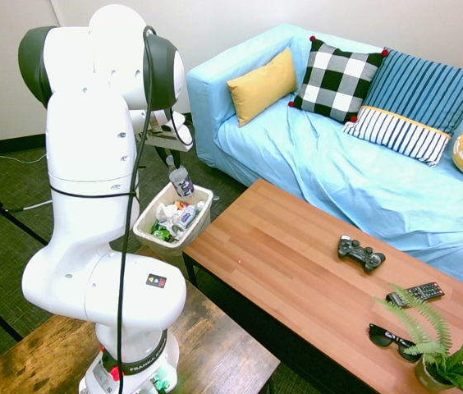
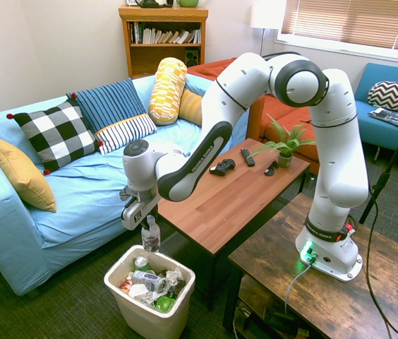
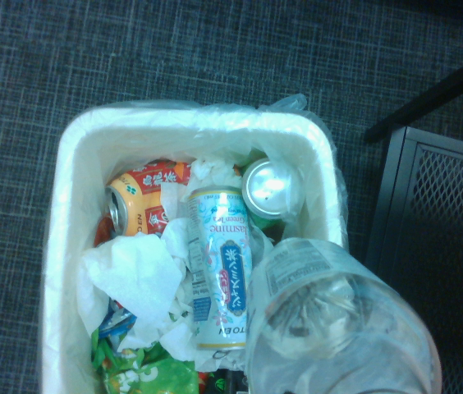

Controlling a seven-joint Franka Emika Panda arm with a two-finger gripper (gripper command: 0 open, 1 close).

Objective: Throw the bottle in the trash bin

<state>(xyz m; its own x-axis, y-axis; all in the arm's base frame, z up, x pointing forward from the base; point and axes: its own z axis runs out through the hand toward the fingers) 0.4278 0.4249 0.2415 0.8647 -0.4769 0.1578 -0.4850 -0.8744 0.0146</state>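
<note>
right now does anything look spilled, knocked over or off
Nothing looks spilled or knocked over. The bottle hangs upright from the jaws above the bin, and the litter sits inside the rim.

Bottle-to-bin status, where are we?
Done: bottle picked up, hanging upright from the gripper.
In hand: it's been brought to the trash bin; the wrist view shows it over the bin's opening, above the cans and wrappers inside.
Left: release, so it drops in with the rest. Looks like just that, maybe a little lowering first.
</note>
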